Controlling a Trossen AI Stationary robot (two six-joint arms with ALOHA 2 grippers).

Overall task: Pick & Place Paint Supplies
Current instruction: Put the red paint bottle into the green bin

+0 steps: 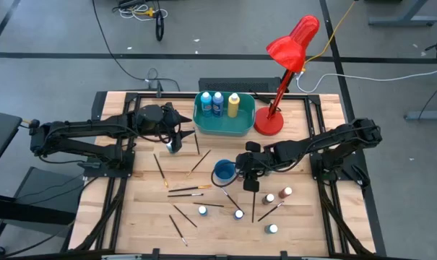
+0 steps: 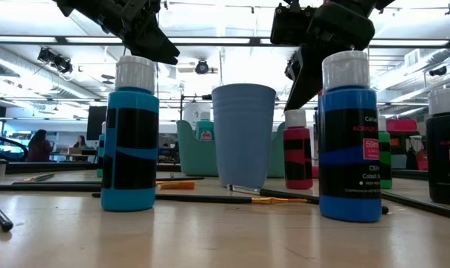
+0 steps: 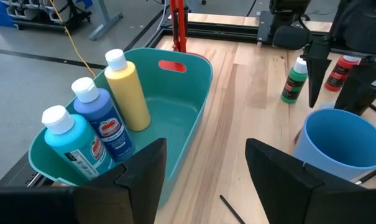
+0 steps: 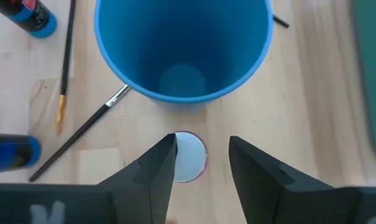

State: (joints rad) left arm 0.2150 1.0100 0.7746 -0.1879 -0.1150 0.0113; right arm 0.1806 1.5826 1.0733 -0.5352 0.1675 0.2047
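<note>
The left gripper [image 1: 176,139] hangs over the worktop [image 1: 305,224] just in front of the tub's [image 1: 224,127] left corner, jaws partly apart and holding nothing. The tub sits at the back edge, middle, with three bottles upright in it: light blue [image 3: 73,142], blue [image 3: 102,121] and yellow [image 3: 127,91]. The right gripper [image 1: 251,180] is poised beside the blue cup [image 1: 224,172] near the worktop's centre, jaws partly apart above a white-capped bottle [image 4: 186,155], on either side of the cap; I cannot tell whether they touch it. Other small bottles [image 1: 274,228] stand toward the front right, and brushes [image 1: 190,188] lie scattered across the front and left of centre, one [image 4: 83,132] touching the cup's base.
</note>
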